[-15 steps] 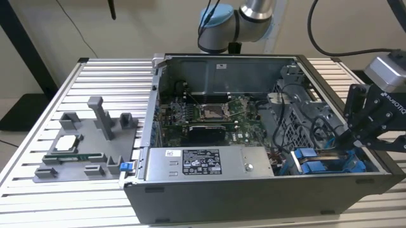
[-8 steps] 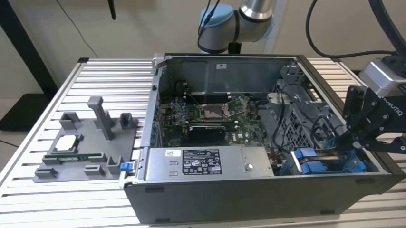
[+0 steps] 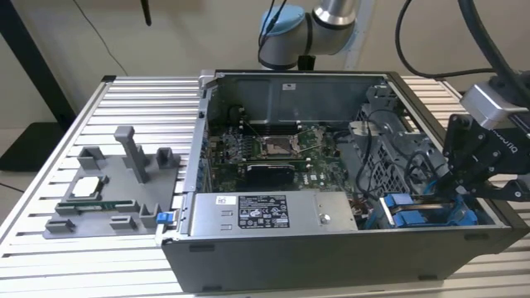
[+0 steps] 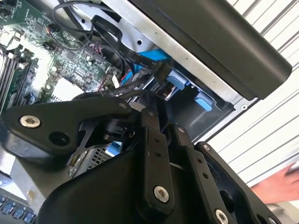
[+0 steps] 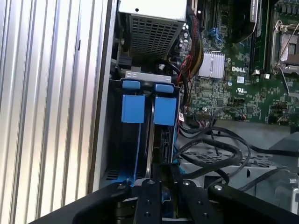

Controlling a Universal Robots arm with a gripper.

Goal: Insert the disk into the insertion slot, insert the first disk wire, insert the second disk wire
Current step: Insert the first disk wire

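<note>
The black linkage gripper (image 3: pixel 436 200) is seen poised over a corner of the open dark-grey computer case (image 3: pixel 331 261), just to the exterior view's right of the silver labelled power-supply box (image 3: pixel 273 214). Whether it is clamped on anything cannot be told, as its tip is masked by its own linkage in both wrist views.

The disk (image 5: pixel 164 140), a dark-edged drive carried in a bright blue plastic frame, looks to be seated already in the narrow grey sheet-metal insertion slot (image 5: pixel 107 140). The slot lies right beside the power-supply box, and the blue tabs are at the end nearest that box. The step in hand is therefore judged to be a disk wire, not the disk itself.

Thick black looping cables (image 5: pixel 210 149) are draped close by the slot, further from the power-supply box than the tabs. In the second wrist view a black plug-ended cable (image 4: pixel 161 70) is caught near the blue fittings.

For this step to be done well, the plug should probably be held square to the drive's socket. It should be driven straight along the slot's length, never at an angle. Only light pressure is likely needed, since a stiff cable can twist a plug off line. The loose loops are best kept out from under the gripper, where one could be pinched against the sheet metal or dragged into the bay. The seated drive should not be nudged back towards the power-supply box.
</note>
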